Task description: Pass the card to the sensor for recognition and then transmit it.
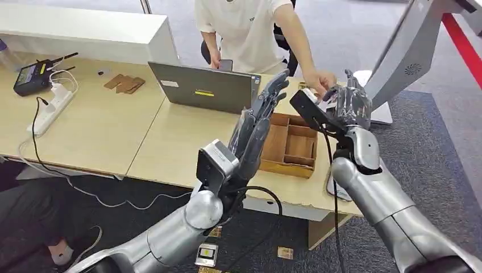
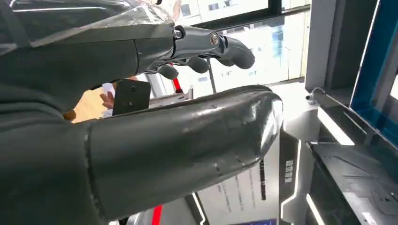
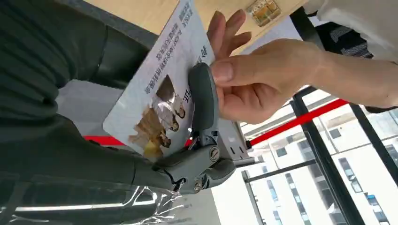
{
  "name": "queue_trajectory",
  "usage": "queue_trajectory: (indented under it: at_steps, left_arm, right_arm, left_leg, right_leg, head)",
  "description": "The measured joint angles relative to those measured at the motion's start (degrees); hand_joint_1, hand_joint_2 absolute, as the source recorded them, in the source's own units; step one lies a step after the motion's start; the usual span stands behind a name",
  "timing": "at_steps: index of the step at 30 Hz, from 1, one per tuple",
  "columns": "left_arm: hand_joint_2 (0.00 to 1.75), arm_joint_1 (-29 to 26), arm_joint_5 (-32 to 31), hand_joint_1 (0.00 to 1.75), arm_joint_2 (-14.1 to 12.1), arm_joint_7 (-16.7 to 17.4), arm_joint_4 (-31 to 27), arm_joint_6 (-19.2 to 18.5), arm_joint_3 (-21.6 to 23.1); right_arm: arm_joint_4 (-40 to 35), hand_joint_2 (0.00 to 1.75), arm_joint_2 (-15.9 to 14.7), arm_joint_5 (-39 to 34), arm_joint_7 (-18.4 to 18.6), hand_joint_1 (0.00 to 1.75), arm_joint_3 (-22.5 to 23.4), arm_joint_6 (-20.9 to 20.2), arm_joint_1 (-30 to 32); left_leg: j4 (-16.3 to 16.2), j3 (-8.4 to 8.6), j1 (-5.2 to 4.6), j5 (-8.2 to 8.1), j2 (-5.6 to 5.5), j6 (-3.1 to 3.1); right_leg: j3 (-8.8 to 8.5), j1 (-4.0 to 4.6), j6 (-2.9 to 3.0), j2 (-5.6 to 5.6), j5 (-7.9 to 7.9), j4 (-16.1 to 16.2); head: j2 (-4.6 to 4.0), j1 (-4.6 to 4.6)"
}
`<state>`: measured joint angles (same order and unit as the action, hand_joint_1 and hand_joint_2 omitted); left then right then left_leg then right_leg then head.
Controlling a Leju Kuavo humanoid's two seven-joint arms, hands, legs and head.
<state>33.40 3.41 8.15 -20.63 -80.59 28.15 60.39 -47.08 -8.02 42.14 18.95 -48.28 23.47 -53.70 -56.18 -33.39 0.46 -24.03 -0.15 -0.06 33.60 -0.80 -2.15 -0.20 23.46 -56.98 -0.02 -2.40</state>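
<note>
1. R hand [image 3: 187,140] is pinching the card [image 3: 155,93] between a dark finger on the printed face and the thumb behind it. A person's hand [image 3: 263,75] grips the same card at its far edge, so both hold it at once.
2. In head view the R hand [image 1: 349,105] is raised over the far right end of the desk [image 1: 113,125], meeting the person's hand [image 1: 321,82] next to the wooden tray [image 1: 290,145].
3. L hand [image 1: 258,128] holds nothing; fingers straight, slightly apart, pointing up near the laptop [image 1: 202,88].
4. Handling, my read: card is thin, light, stiff plastic w/ a glossy face, so prob slippery. Won't crush, but can pivot or slide out of a light pinch.
5. I'd hold it by one short end, pads flat on both faces, leaving most of the card free for the sensor.
6. Can't pick out the sensor w/ certainty.
</note>
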Motion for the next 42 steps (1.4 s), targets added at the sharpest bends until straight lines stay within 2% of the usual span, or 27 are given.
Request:
queue_trajectory:
  at_steps: [16, 21, 25, 28, 34, 42]
  left_arm:
    - [0.00, -0.01, -0.57, 0.00, -0.04, 0.48, 0.11, 0.02, -0.02]
    - [0.00, -0.03, -1.20, 0.00, -0.11, 1.11, 0.09, 0.65, -0.13]
    - [0.00, -0.29, -2.23, 0.00, -0.46, 2.43, 0.07, 1.86, -0.46]
    - [0.00, -0.42, -2.93, 0.00, -0.90, 3.17, -0.18, 2.51, -0.57]
    - [0.00, -0.67, -4.50, 0.00, -1.86, 4.72, -1.27, 3.52, -1.07]
    - [0.00, -0.89, -5.20, 0.00, -2.84, 5.22, -2.69, 4.41, -1.95]
  right_arm:
    - [2.30, 1.75, 0.26, 0.29, 0.68, 0.00, -0.83, 1.59, 0.00]
    - [2.06, 1.75, 0.24, -1.46, -0.57, 0.00, -0.79, 3.21, 0.10]
    - [-1.29, 1.75, 0.02, -4.29, -0.94, 0.00, -0.50, 4.04, 1.38]
    - [-4.96, 1.75, -0.66, -5.16, 0.11, 0.00, -0.33, 3.87, 3.29]
    - [-12.45, 1.75, -2.43, -5.16, 0.85, 0.00, -0.24, 2.14, 8.30]
    - [-18.62, 1.75, -4.17, -4.79, -0.89, 0.00, -0.11, 0.83, 13.73]
  left_leg:
    - [0.00, 0.01, 0.00, 0.00, 0.00, 0.00]
    - [0.00, 0.01, 0.00, 0.00, 0.00, 0.00]
    - [0.00, 0.02, 0.00, 0.00, 0.00, 0.00]
    - [0.00, 0.02, 0.01, 0.00, 0.00, 0.00]
    - [0.00, 0.02, 0.00, 0.00, -0.01, 0.00]
    - [0.00, 0.02, 0.00, 0.00, -0.01, 0.00]
  right_leg:
    - [0.01, 0.00, 0.00, 0.01, -0.01, 0.00]
    - [0.01, 0.00, 0.00, 0.01, -0.01, 0.00]
    - [0.01, 0.00, 0.00, 0.01, 0.00, 0.00]
    - [0.01, 0.01, 0.00, 0.00, 0.00, 0.00]
    - [0.00, 0.00, 0.00, 0.01, 0.00, 0.00]
    - [0.01, 0.00, 0.00, 0.01, 0.00, 0.00]
  head:
    - [0.00, 0.00]
    - [0.00, 0.00]
    - [0.00, 0.00]
    - [0.00, 0.02]
    - [0.00, 0.00]
    - [0.00, 0.02]
